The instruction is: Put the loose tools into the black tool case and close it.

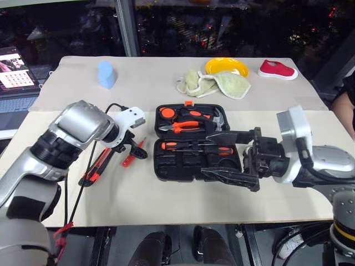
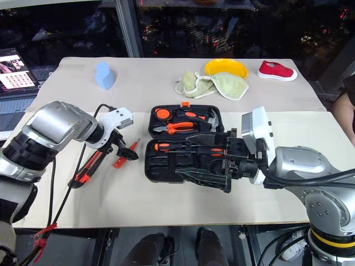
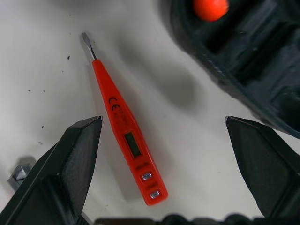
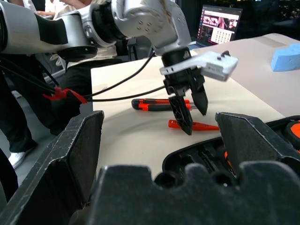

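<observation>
Your left hand [image 3: 164, 126] hangs wide open, pointing steeply down at the desk [image 1: 166, 194], with the slim orange tester pen [image 3: 125, 136] lying flat straight beneath it, between the two fingers and closer to one of them. Expect the pen to be light, stiff and smooth plastic, so it may skid or roll if only one finger meets it first; take it across the thick middle of the barrel near the little window, not at the thin metal tip. The orange-and-black utility knife [image 1: 97, 166] lies on the desk on the far side of that hand from the case, untouched. The black tool case [image 1: 197, 141] sits open just beside the hand, its nearest wall close to the pen. In the lid half you can see the orange-handled pliers [image 1: 186, 126] and a hammer [image 1: 216, 119]; in the near half the two screwdrivers [image 1: 194, 147] lie side by side in their slots, with empty moulded slots below them. Your right hand [image 1: 230, 155] is also open and empty, held level over the case's near half, fingers pointing toward the left hand.
</observation>
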Motion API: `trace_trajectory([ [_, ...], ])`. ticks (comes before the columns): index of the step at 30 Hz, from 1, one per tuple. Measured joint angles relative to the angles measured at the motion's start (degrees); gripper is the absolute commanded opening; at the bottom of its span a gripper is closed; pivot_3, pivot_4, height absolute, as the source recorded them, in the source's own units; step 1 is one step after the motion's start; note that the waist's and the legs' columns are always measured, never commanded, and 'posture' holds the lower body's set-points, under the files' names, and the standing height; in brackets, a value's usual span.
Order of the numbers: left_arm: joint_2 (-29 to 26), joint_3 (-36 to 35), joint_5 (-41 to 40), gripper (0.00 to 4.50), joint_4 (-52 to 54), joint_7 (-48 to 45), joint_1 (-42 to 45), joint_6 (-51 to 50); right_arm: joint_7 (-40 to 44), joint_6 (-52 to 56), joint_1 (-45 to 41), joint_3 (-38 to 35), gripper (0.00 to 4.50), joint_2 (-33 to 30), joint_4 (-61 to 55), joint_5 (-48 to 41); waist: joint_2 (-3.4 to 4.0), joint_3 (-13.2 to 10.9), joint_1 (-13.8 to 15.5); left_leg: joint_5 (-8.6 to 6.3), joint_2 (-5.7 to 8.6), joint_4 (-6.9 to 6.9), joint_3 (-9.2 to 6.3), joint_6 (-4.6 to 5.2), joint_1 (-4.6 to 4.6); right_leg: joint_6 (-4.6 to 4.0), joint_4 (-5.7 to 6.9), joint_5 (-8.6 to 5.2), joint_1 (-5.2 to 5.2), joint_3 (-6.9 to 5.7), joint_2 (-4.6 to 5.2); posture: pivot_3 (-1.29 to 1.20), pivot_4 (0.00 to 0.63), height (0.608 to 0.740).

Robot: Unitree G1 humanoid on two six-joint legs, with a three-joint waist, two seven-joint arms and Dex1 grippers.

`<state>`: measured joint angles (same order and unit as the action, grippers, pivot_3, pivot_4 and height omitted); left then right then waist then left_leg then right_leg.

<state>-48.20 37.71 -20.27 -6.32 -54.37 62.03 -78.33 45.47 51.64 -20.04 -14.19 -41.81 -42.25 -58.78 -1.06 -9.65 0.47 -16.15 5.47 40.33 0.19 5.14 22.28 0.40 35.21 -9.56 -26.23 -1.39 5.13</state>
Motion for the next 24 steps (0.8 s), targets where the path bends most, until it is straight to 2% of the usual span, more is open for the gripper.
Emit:
trace_trajectory([
  [4, 0.0, 4.2, 2.5, 4.5, -3.2, -2.2, 0.3, 2.1, -2.4, -1.0, 0.0, 0.4, 4.43, 0.0, 0.0, -0.1, 0.0, 0.0, 0.2, 0.01, 0.0, 0.04, 0.0, 0.01, 0.02, 0.0, 0.0, 0.0, 0.0, 0.01, 0.01, 0.0, 0.15, 0.732],
  [5, 0.0, 4.2, 2.9, 4.24, -3.7, -2.6, 0.5, 2.2, -2.9, -1.1, 0.0, 0.4, 4.49, 0.0, -0.1, -0.3, 0.0, 0.0, 0.2, 0.01, 0.0, 0.04, -0.01, 0.02, 0.01, 0.0, 0.0, 0.0, 0.01, 0.01, 0.02, 0.0, 0.15, 0.732],
  [6, 0.0, 4.3, 3.1, 4.24, -4.2, -2.8, 0.6, 2.2, -3.2, -1.2, 0.1, 0.4, 4.49, 0.0, -0.2, -0.5, 0.0, 0.0, 0.2, 0.01, 0.0, 0.04, -0.01, 0.02, 0.02, 0.0, 0.0, 0.0, 0.0, 0.01, 0.02, 0.0, 0.15, 0.732],
  [17, 1.5, 4.9, 6.5, 0.43, -6.2, -4.7, 0.7, 2.3, -4.5, -1.9, 0.6, 1.1, 4.5, -1.2, -1.0, -1.1, -0.01, 0.0, 0.3, 0.0, 0.0, 0.07, -0.01, 0.1, 0.02, 0.01, 0.01, -0.01, 0.04, 0.02, 0.04, 0.0, 0.15, 0.732],
  [24, 2.3, 3.0, 6.7, 0.41, -9.8, -6.4, 0.8, 2.9, -5.0, -2.5, 1.2, 1.0, 4.5, -2.8, -1.1, -2.1, -0.01, 0.0, 0.3, 0.01, 0.0, 0.11, -0.02, 0.13, 0.02, 0.03, 0.04, -0.01, 0.06, 0.01, 0.05, 0.0, 0.15, 0.732],
])
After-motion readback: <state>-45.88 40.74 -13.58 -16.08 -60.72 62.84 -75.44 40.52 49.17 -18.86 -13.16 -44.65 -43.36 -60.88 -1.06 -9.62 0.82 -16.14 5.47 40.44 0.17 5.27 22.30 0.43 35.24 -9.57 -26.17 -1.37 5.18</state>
